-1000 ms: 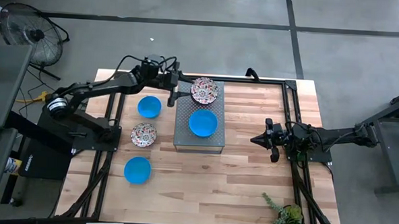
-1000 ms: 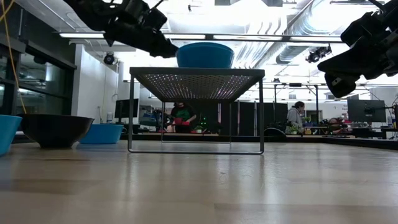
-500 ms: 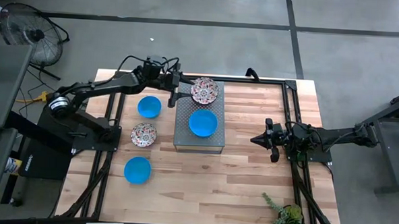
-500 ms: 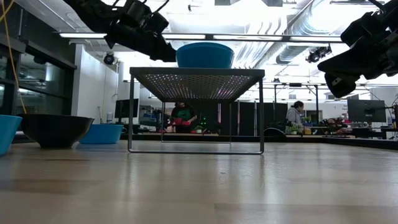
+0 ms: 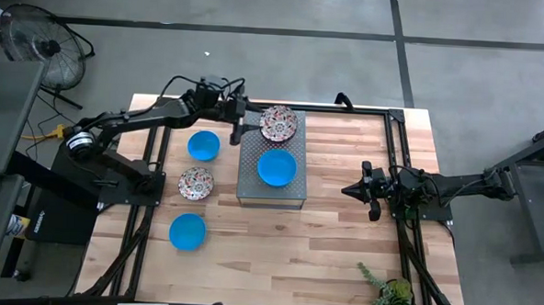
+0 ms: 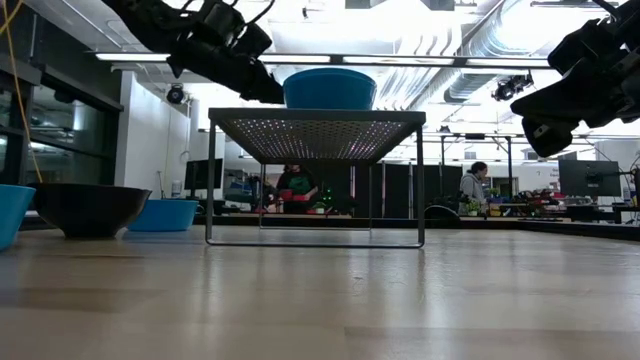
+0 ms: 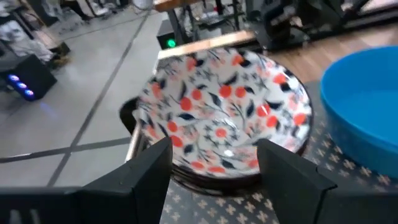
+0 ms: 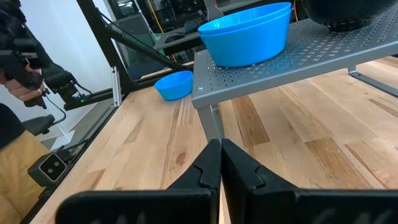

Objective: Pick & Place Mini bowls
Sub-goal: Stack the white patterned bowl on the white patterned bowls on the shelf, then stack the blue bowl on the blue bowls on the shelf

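Observation:
A grey perforated stand (image 5: 271, 185) at the table's middle carries a floral mini bowl (image 5: 279, 123) at its far end and a blue mini bowl (image 5: 277, 167) nearer. In the left wrist view the floral bowl (image 7: 224, 118) sits on its base on the stand. My left gripper (image 5: 244, 125) stands open just left of it, one finger on either side of the bowl's near rim, touching nothing that I can see. On the table's left lie a blue bowl (image 5: 203, 146), a floral bowl (image 5: 195, 182) and another blue bowl (image 5: 187, 231). My right gripper (image 5: 351, 189) hangs shut at the right, with nothing in it.
Black frame rails run along the table's left and right sides. A small green plant (image 5: 393, 294) stands at the near right corner. Bare wood lies between the stand and my right gripper (image 8: 221, 155). People move about in the room behind the table.
My left gripper has tipped its fingers a little downward beside the stand's far left corner and has stayed open. The bowls have kept their places.

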`<state>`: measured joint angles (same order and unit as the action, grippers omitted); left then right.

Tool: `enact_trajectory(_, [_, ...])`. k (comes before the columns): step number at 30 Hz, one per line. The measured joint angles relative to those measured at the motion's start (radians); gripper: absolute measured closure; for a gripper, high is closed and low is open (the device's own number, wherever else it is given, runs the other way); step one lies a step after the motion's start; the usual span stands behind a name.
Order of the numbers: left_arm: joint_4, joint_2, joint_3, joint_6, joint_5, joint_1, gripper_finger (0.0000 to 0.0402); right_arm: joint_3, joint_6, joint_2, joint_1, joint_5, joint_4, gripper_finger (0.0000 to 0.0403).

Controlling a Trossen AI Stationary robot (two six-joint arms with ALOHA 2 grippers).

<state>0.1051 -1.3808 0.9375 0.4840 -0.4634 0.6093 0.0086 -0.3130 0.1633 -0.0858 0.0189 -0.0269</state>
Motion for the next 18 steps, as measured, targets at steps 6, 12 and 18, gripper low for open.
enact_trajectory(6, [0.008,0.004,0.042,-0.065,-0.054,0.044,0.0172,0.000,0.000,0.000,0.000,0.000,0.000,0.0402])
enact_trajectory(12, [-0.081,0.006,0.051,-0.167,-0.161,0.079,0.0172,0.000,0.000,0.000,0.000,0.000,0.000,0.0402])
enact_trajectory(18, [-0.318,0.148,0.052,-0.153,-0.096,0.057,0.0172,0.000,0.000,0.000,0.000,0.000,0.000,0.0402])
